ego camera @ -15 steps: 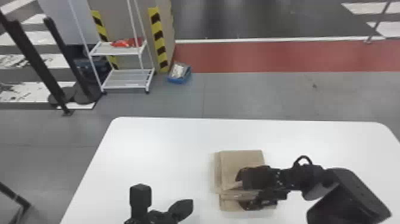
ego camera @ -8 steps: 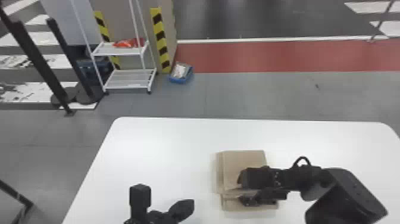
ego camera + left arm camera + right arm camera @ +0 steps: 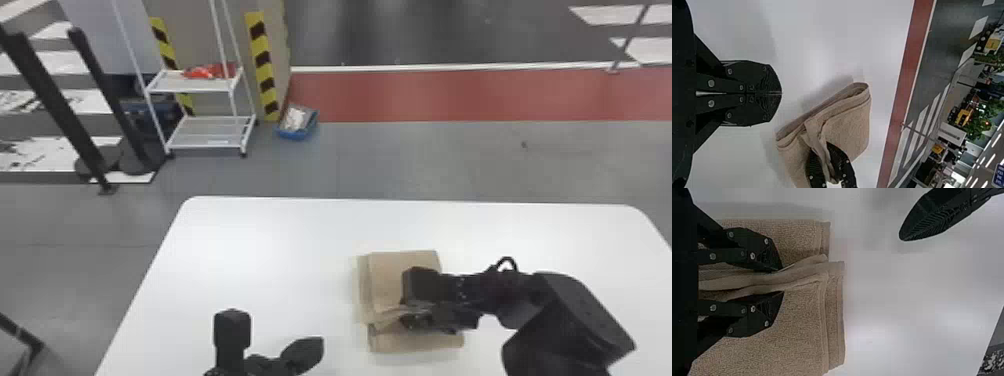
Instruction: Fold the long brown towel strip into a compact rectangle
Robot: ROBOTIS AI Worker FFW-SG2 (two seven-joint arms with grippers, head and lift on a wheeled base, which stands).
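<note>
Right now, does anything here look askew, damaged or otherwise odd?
Slightly askew: the towel has layers staggered rather than flush along its left side in the head view, and a bunched ridge rises between the fingers of the right pincer. That ridge is probably just folding in progress.

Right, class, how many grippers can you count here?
2. The left gripper is above the white table, left of the towel; the right gripper has a towel fold between its fingers.
</note>
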